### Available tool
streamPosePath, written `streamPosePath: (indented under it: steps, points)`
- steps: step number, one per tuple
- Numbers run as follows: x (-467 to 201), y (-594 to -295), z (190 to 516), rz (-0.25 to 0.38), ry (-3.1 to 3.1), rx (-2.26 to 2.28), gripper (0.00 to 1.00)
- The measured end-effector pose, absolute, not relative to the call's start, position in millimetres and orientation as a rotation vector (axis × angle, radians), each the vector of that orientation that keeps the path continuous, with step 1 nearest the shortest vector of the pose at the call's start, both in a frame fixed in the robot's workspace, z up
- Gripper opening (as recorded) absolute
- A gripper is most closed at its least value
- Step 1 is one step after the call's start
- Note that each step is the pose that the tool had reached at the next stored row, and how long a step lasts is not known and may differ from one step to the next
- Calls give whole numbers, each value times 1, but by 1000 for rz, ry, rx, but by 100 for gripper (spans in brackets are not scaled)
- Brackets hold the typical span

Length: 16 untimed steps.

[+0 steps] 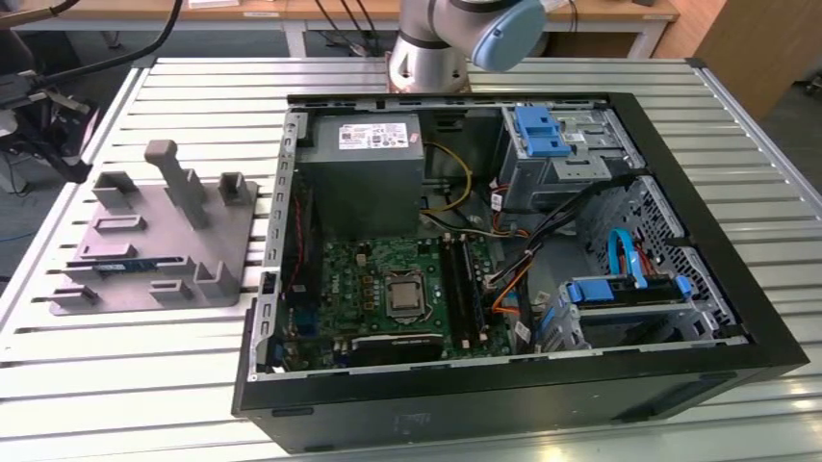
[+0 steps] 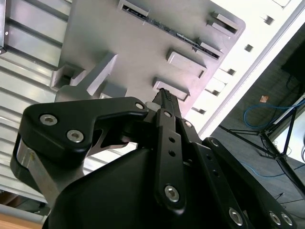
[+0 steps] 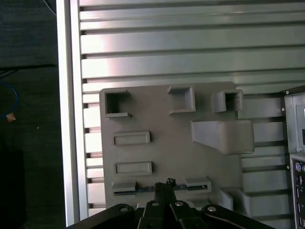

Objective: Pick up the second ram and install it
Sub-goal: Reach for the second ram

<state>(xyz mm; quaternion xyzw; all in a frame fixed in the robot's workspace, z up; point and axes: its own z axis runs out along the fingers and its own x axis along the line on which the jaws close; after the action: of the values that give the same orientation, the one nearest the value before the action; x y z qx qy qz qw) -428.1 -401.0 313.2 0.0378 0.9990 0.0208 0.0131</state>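
I count one second ram (image 3: 157, 188), standing on its long edge in the gray holder plate (image 3: 167, 157) and bridged between two small slotted blocks near one edge of the plate. In the second wrist view the second ram (image 2: 171, 32) runs as a thin dark strip between those same two blocks. My end effector (image 3: 165, 182) has its fingers drawn together on nothing. In the first wrist view its tip lines up over the middle of the stick, while the second wrist view shows the tip apart from it. On the plate I also count three open-topped brackets in a row, two low rectangular frames and one tall slanted post (image 3: 221, 136). In the exterior view the plate lies on the slatted metal surface (image 1: 167, 385) at the exterior view's left, just beside one open computer case (image 1: 449, 419). Inside the case I see one green motherboard (image 1: 366, 279) with one CPU socket (image 1: 406, 298), one gray power supply (image 1: 366, 159) and two blue drive brackets (image 1: 540, 130). One arm (image 1: 449, 38) rises beyond the case
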Motion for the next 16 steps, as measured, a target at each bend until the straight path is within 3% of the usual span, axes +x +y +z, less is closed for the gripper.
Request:
streamPosePath:
  steps: [16]
  points:
    - [-432,-406,301,65,3112,118,10]
